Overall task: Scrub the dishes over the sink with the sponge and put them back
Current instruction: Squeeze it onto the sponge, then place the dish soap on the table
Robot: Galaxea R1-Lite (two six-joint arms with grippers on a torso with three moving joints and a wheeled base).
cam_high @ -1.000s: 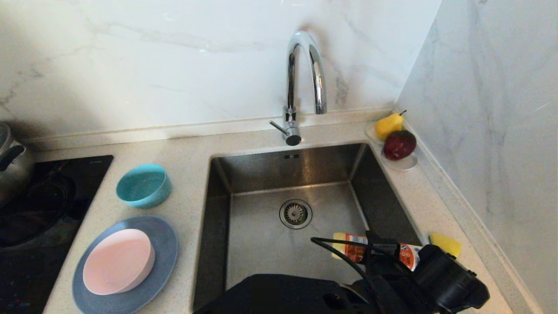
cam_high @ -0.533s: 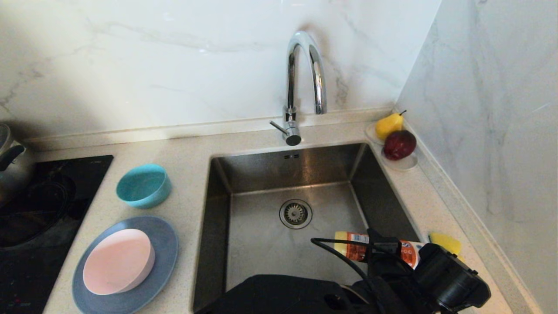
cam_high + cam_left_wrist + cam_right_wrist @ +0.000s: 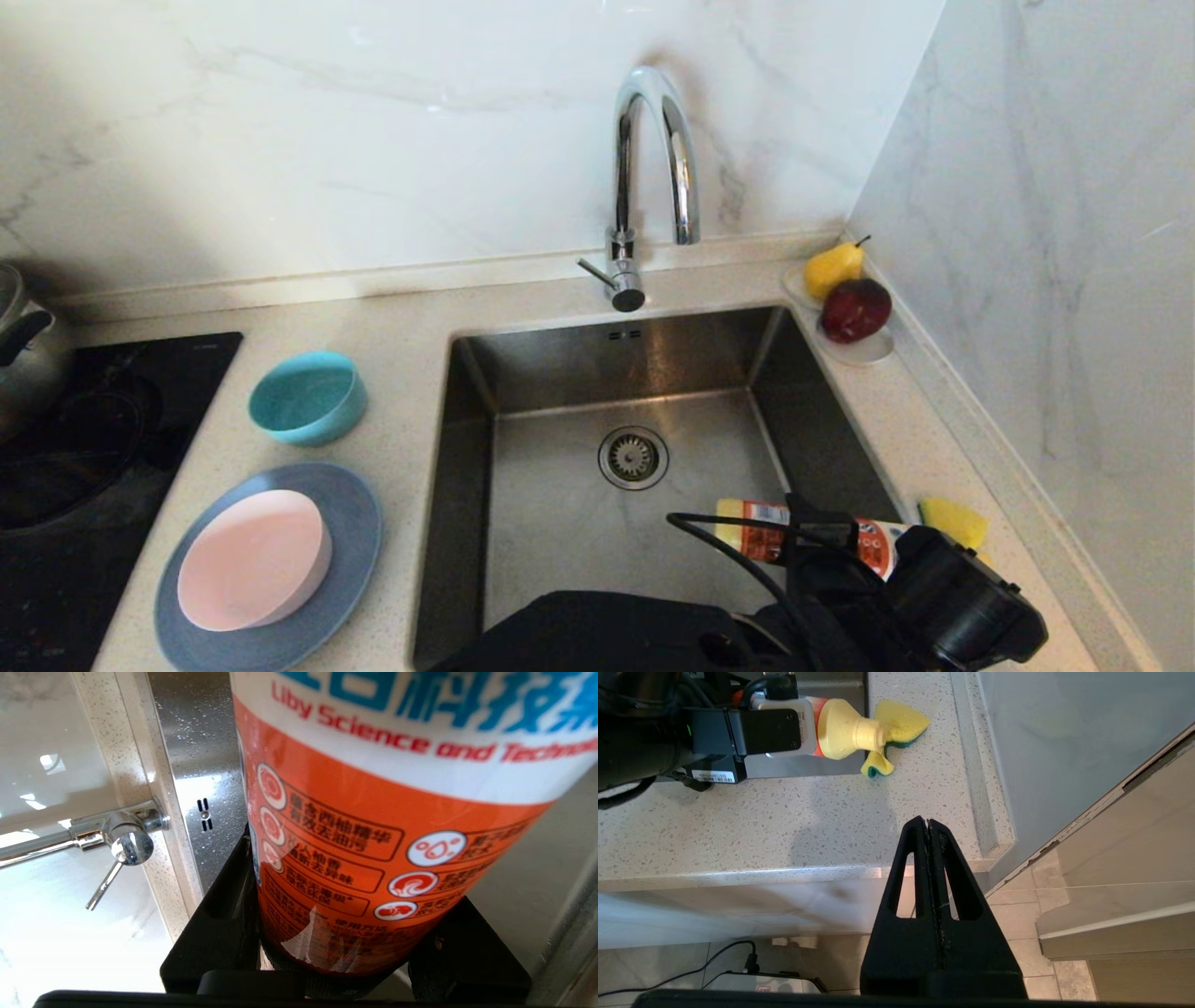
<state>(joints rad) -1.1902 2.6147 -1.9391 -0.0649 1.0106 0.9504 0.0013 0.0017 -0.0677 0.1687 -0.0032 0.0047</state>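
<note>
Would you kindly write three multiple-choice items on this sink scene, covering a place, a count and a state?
1. Where does the pink bowl sit?
A. in the sink
B. on the grey-blue plate
C. under the tap

2. How many fruits lie on the small white dish?
A. one
B. two
C. three

3. What does the left gripper hold?
A. nothing
B. the sponge
C. an orange-labelled bottle

Answers: 1 B, the bowl rests on the plate; 2 B, a pear and an apple; 3 C, the fingers clamp the bottle.
</note>
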